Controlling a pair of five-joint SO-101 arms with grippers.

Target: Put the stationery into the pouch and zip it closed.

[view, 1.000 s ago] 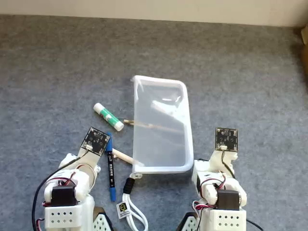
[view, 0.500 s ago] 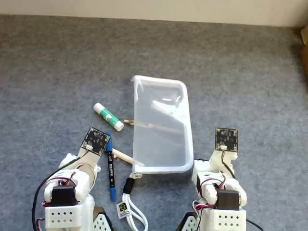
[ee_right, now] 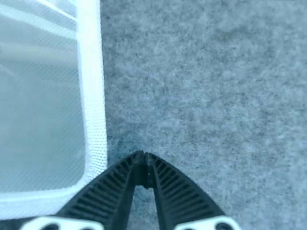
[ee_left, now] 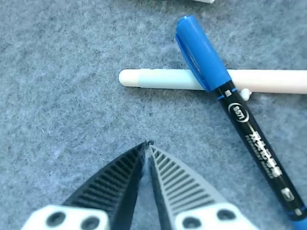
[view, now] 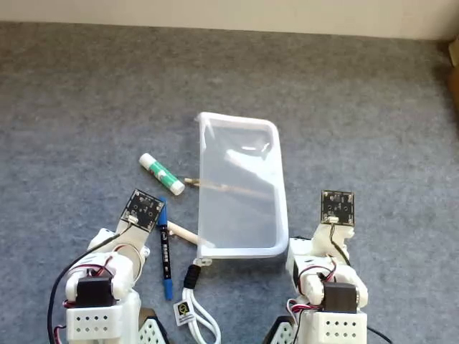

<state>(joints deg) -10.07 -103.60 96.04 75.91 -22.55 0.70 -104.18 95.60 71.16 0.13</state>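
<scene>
Two grippers are resting closed and empty: left gripper [ee_left: 147, 145] near the blue marker [ee_left: 225, 96], right gripper [ee_right: 143, 160] beside the translucent pouch [ee_right: 91, 96]. The marker, lying across a white pen [ee_left: 158, 79], is looking light, rigid and slick, favouring a mid-barrel pinch.

1. One pouch [view: 244, 140], translucent white.
2. One glue stick [view: 161, 173], white with a green band.
3. One blue marker [view: 164, 249] with a black barrel.
4. One white pen [ee_left: 163, 79].
5. One thin tan stick [view: 219, 188], pencil-like; what kind it is cannot be told.
6. That makes four pieces of stationery.
7. One white cable [view: 195, 304] with a single tag.
8. Two arms: the left arm [view: 100, 281] and the right arm [view: 326, 285].
9. Two grippers, one on each arm: the left gripper [ee_left: 147, 143] and the right gripper [ee_right: 142, 154].
</scene>
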